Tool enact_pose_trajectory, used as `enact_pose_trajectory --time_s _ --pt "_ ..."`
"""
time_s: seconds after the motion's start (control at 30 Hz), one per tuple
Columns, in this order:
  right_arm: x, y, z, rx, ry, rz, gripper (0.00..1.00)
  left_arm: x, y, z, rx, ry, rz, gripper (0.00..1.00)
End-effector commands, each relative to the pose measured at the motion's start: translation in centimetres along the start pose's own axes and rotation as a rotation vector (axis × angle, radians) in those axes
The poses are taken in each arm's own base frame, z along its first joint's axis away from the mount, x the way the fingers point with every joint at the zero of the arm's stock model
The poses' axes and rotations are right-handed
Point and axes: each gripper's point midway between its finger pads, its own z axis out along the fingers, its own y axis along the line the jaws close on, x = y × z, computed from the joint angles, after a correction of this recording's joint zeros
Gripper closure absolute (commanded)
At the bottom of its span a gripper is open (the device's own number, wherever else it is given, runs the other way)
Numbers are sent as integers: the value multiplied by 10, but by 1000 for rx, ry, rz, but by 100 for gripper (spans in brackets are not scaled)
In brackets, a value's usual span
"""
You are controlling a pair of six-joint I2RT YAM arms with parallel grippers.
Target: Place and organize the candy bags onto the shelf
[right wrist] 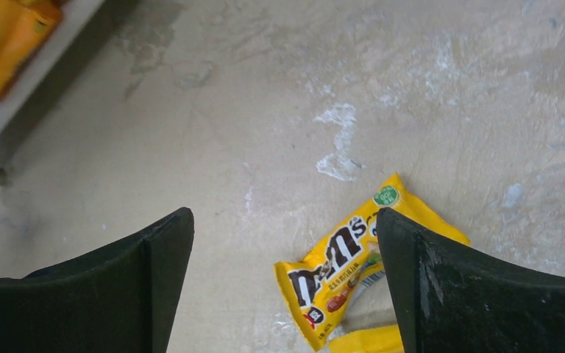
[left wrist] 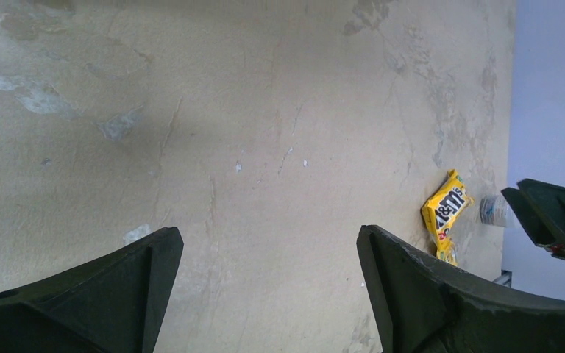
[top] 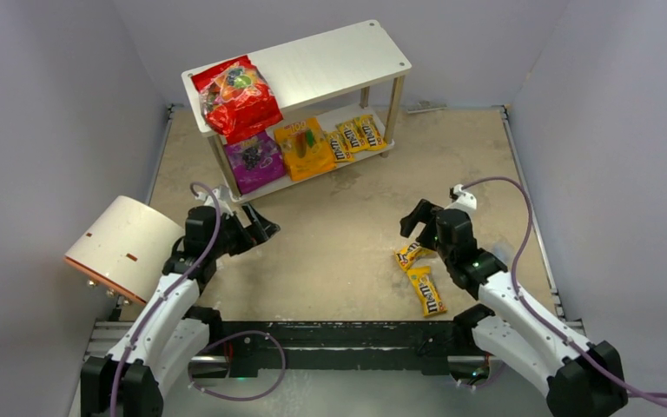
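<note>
Your right gripper [right wrist: 283,220] hangs wide open and empty over two small yellow M&M's packets [top: 425,291] on the beige tabletop [top: 339,243]. Left gripper [top: 260,228] is wide and empty too. On the whitish two-tier shelf [top: 330,56], a large red bag [top: 241,100] sits on top, with a purple bag [top: 256,161], an orange-yellow bag [top: 304,148] and more yellow packets [top: 356,137] below.

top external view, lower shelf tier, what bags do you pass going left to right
purple bag → orange-yellow bag → M&M's packets
</note>
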Motion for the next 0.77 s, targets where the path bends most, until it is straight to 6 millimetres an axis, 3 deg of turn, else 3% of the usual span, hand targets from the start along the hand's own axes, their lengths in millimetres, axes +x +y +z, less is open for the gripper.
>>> enact_pose_trajectory --time_s 0.0,0.2,0.73 --pt "-39 18 -10 -105 -182 5 3 -26 -9 -6 -22 -79 21 5" --pt "-59 25 -21 -169 -301 3 1 -31 -11 -10 -22 -106 23 5" --pt "-55 20 -23 -177 -320 -19 1 -30 -2 -11 -70 -106 16 4"
